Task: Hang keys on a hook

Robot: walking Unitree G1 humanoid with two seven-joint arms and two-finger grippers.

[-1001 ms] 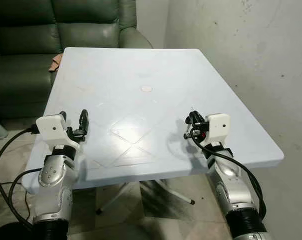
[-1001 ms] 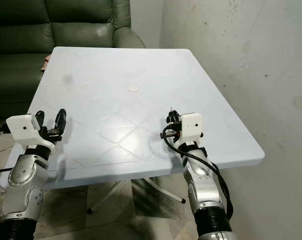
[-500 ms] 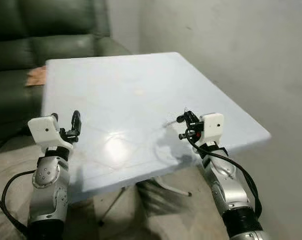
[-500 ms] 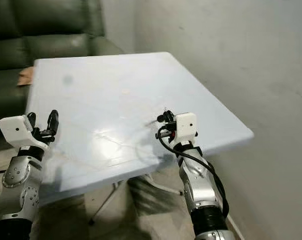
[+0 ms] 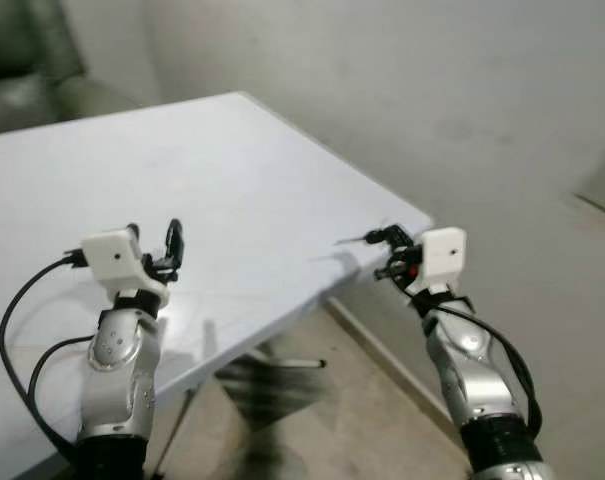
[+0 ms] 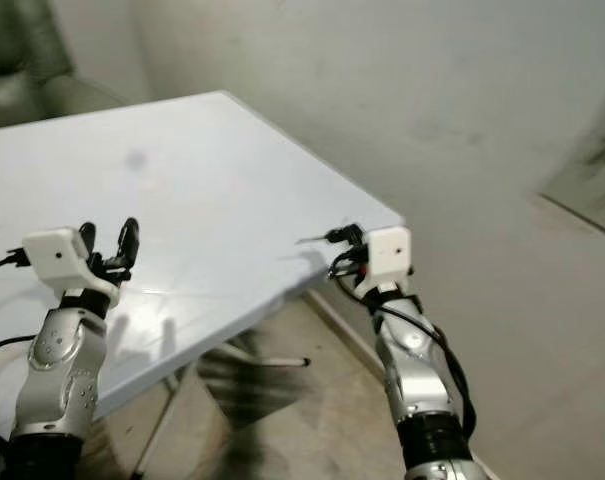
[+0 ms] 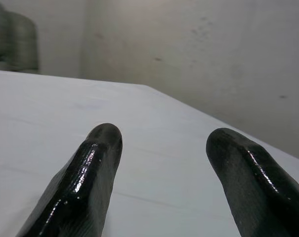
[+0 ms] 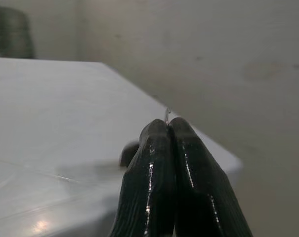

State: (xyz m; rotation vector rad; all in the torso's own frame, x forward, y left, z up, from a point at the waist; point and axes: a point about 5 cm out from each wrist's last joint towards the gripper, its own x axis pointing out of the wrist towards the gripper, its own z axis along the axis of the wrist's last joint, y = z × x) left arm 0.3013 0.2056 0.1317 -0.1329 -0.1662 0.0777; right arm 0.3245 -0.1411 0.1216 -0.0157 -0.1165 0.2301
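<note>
Rotation to my right is the change: over the last second my whole view has swung. The pale blue plastic table [image 5: 232, 170], which lay square in front of me, now runs off to my left with its near corner just beside my right gripper [image 5: 380, 240]. The dark green leather sofa [image 5: 22, 50] has slid to the far corner of my sight. The bare grey plastered wall [image 5: 432, 80] and the mottled tiled floor [image 5: 312, 420] take up what is ahead. It is the camera that has moved, not the things; both arms are held up in front of my body as they were.

My right gripper's two black fingers [image 8: 154, 163] are pressed flat together, with no gap between them. A thin glint of bright metal wire [image 8: 167, 114] pokes out just past their tips. I take it to be part of the keys' ring, pinched between the pads, though too little shows for me to be sure. If so, the keys are in my right gripper, raised over the table's corner edge and clear of the top.

My left gripper [image 5: 154, 236] hangs above the table with its fingers spread wide and nothing between them.

I judge the pick-up done and the carry begun. I am turning away from the table toward the wall, where the hook has yet to be found.
</note>
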